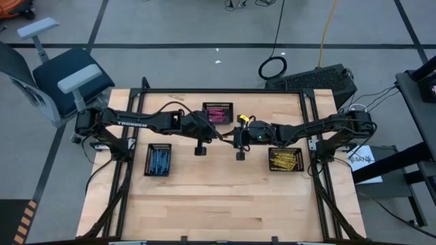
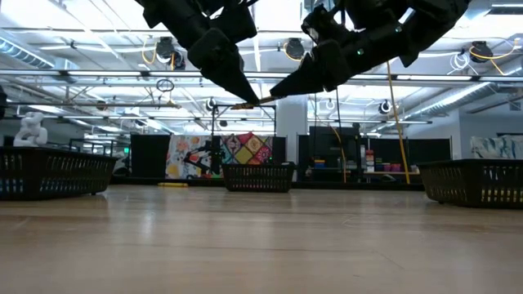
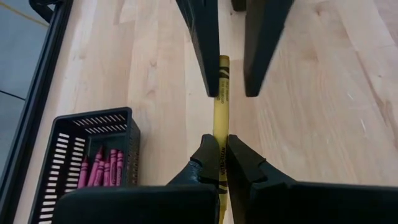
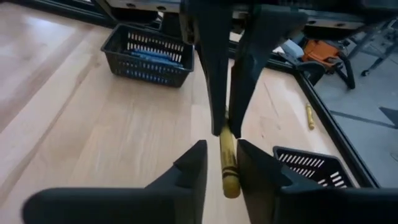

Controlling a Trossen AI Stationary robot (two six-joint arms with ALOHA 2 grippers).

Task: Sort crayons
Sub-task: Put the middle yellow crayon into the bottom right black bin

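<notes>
Left gripper (image 3: pixel 221 163) pinching yellow crayon (image 3: pixel 220 106), right gripper (image 3: pixel 231 78) seemingly open around its tip, pink crayons (image 3: pixel 99 171) in basket (image 3: pixel 62 152)

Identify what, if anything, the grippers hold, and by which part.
One yellow crayon, held above the table: left gripper pinches it around the middle, right gripper brackets one end.
</notes>
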